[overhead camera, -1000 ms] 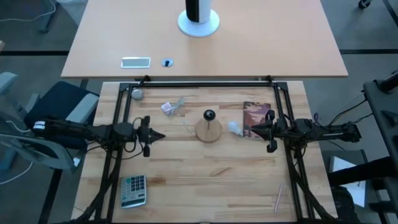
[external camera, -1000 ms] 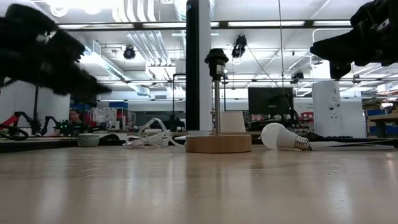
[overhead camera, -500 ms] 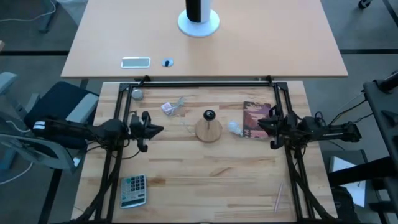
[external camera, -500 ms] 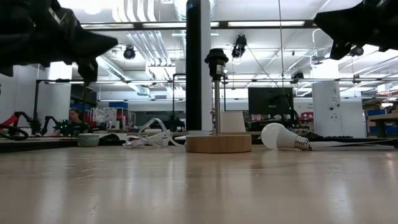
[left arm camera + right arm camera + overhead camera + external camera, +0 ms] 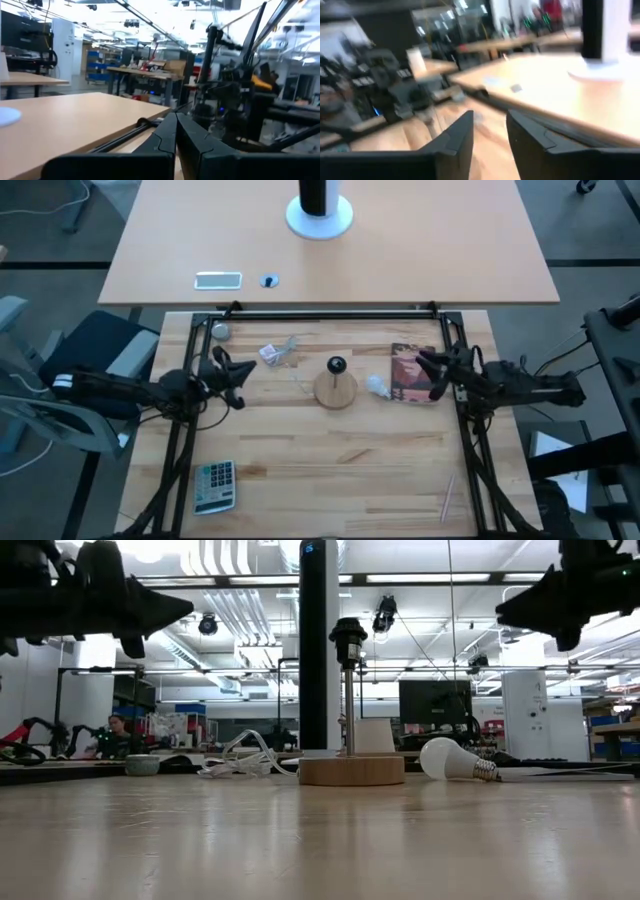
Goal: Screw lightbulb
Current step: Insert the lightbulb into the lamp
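Observation:
The lightbulb (image 5: 376,386) (image 5: 450,759) lies on its side on the wooden table, just right of the lamp stand, its silvery screw base pointing right in the low view. The stand is a round wooden disc (image 5: 336,390) (image 5: 351,771) with an upright rod and a black socket (image 5: 348,640) on top. My left gripper (image 5: 245,372) (image 5: 175,131) hovers left of the stand, shut and empty. My right gripper (image 5: 424,370) (image 5: 490,134) hovers right of the bulb, open and empty. Both are raised well above the table and point roughly level.
A bundled white cord (image 5: 278,353) and a small grey round tub lie at the far left. A calculator (image 5: 214,485) lies near left, a dark red booklet (image 5: 412,373) under the right gripper, a thin stick (image 5: 447,498) near right. Black frame rails (image 5: 330,311) border the table.
Both grippers have risen and tipped their fingers upward to about level. The left one has also swung a little toward the far edge, as has the right one. The lightbulb and the stand have stayed put.

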